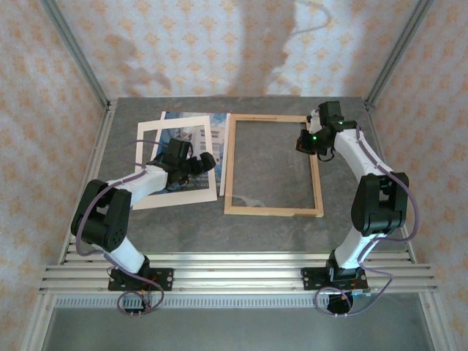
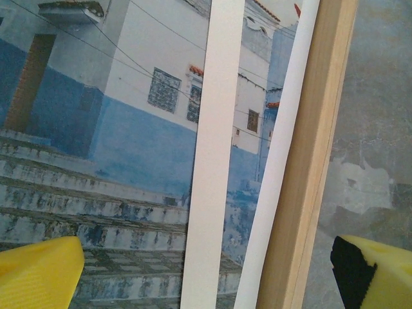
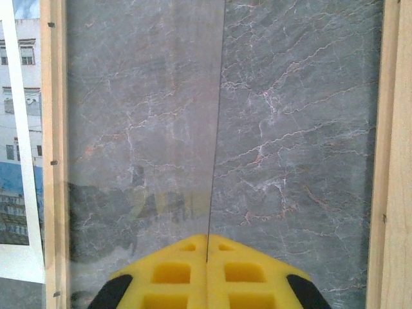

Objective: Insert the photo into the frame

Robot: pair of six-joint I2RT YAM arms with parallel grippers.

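Our left gripper (image 1: 203, 162) gapes empty over the photo (image 2: 129, 129), under the mat (image 2: 212, 161) at 9 o'clock from the frame (image 2: 315, 161); right gripper (image 3: 207, 248) closed, holding a clear sheet. We risk dragging the mat too

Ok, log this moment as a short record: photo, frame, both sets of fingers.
photo: face up under cream mat, left of frame
frame: lying flat, no photo inside
left gripper: fingers open, above mat's right strip
right gripper: fingers together, over frame's right side
task state: photo not yet in frame
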